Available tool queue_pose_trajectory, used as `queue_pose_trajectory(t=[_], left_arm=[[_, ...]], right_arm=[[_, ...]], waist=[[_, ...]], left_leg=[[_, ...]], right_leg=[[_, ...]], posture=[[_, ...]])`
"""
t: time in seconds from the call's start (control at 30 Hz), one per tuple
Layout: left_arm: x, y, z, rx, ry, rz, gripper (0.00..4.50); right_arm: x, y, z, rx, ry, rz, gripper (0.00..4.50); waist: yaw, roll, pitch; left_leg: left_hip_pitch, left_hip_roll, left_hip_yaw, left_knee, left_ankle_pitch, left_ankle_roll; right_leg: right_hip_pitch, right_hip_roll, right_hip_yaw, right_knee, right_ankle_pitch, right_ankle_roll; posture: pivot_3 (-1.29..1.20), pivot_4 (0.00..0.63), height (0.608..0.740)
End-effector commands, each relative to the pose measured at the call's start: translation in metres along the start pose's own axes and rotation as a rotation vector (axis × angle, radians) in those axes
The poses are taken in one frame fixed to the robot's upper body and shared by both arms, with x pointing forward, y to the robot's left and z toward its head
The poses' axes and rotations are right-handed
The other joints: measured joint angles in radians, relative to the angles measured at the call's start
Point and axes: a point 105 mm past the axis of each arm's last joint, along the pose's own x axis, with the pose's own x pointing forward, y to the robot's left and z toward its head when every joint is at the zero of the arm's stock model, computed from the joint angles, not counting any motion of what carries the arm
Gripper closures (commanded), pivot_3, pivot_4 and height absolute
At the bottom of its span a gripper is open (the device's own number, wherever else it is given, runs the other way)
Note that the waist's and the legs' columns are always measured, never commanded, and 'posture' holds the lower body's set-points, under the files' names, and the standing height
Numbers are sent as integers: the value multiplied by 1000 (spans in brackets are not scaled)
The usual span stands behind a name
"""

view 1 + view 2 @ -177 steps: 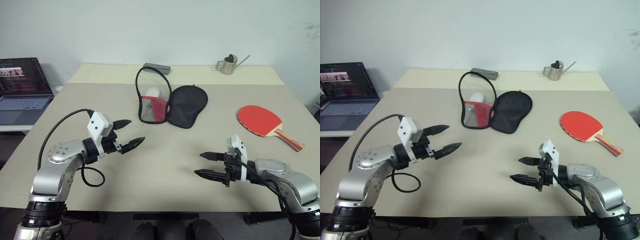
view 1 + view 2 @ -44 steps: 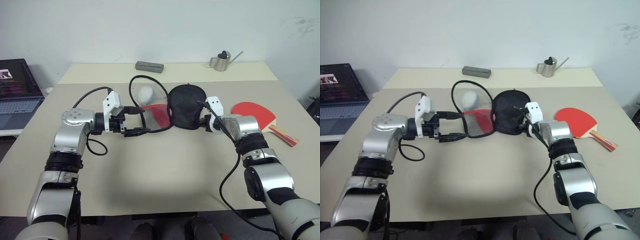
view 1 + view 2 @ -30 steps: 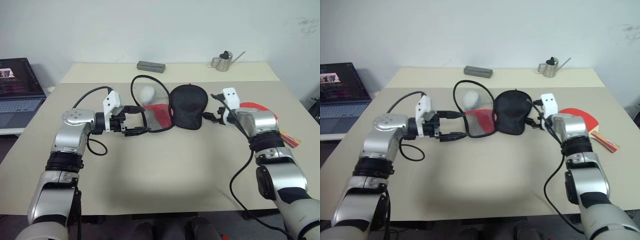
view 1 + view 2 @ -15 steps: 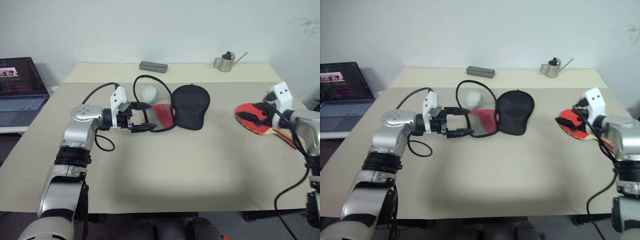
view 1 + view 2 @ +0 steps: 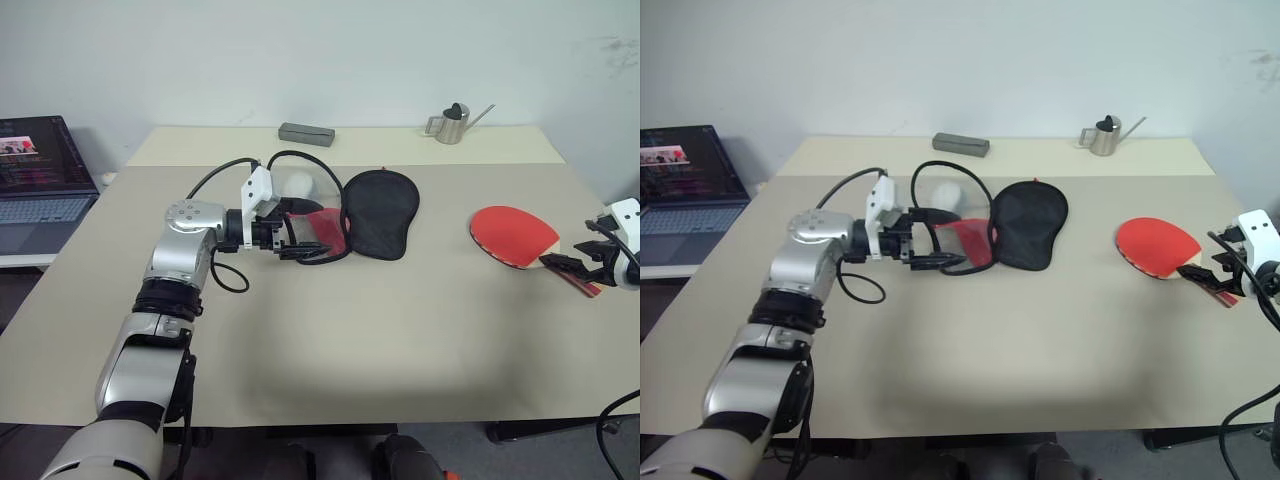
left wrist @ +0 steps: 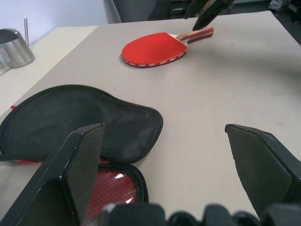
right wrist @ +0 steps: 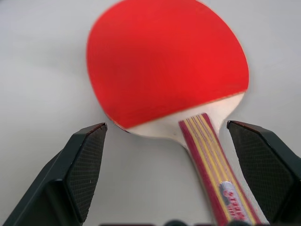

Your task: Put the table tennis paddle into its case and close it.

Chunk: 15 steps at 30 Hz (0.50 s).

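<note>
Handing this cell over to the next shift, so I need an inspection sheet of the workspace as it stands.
Surface: beige table, a paler section along the far edge.
Job's things: table tennis paddle lies flat, red face up, outside the case, which lies unzipped, with its clear flap lifted.
Clutter: small white ball behind the flap; grey block and metal watering can at the far edge.
Hands: left hand open at the case's flap; right hand open, poised at the paddle's handle.
Cables: black cable looping off the left arm.
Surroundings: open laptop to the left, pale wall behind.
</note>
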Motion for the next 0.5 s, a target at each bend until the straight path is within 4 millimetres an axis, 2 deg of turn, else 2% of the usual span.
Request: queue_pose_trajectory(t=[0.03, 0.13, 0.5], left_arm=[[-1, 4, 14, 55, -22, 4, 0], [-2, 4, 14, 57, -22, 5, 0], [-12, 5, 14, 65, -1, 28, 0]], right_arm=[[0, -12, 2, -77, 21, -41, 10], [5, -16, -6, -103, 65, -52, 10], [12, -18, -15, -68, 101, -57, 10]], waist=[[0, 0, 0], [1, 0, 0], [0, 0, 0]], left_leg=[[0, 0, 0, 0, 0, 0], [0, 0, 0, 0, 0, 0], [0, 0, 1, 0, 0, -1]], right_leg=[[0, 0, 0, 0, 0, 0], [0, 0, 0, 0, 0, 0], [0, 0, 1, 0, 0, 0]], posture=[[0, 150, 740], [0, 150, 740], [0, 150, 740]])
